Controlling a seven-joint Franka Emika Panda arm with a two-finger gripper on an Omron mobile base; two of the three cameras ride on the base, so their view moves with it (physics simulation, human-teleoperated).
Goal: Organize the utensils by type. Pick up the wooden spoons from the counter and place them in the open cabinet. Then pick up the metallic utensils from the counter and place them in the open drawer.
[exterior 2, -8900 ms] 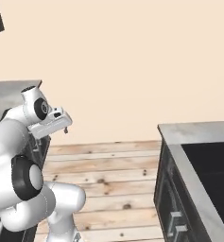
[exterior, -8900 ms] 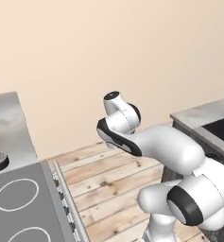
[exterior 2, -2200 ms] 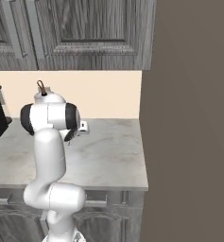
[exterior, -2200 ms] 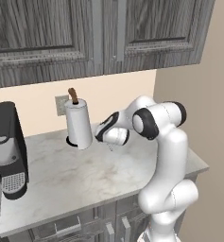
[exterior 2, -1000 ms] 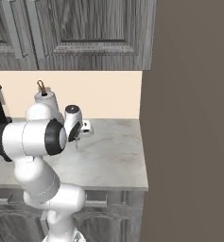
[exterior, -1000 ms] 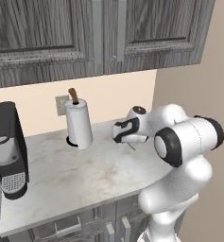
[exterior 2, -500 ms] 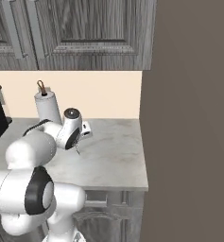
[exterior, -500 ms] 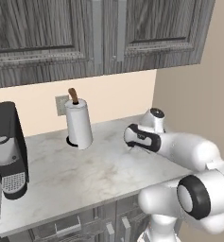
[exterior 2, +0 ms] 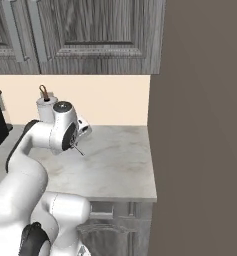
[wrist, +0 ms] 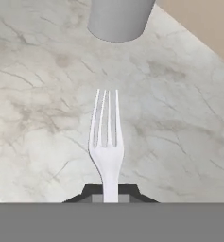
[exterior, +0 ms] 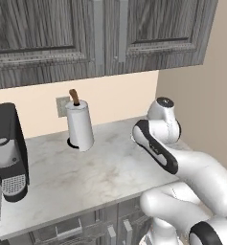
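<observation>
Hand pinching a silver fork above the table

Left base view: arm bent over table (exterior: 100, 177); paper towel roll (exterior: 80, 125) and coffee machine (exterior: 8, 150) beyond; right base view: hand (exterior 2: 80, 145) by the roll, thin fork (exterior 2: 78, 148) jutting down; hand view: fork (wrist: 107, 142) clamped between fingertips (wrist: 87, 194), tines pointing at roll (wrist: 119, 18).

Both base views look down across the counter (exterior: 100, 177) from behind; hand view hovers close above it.
</observation>
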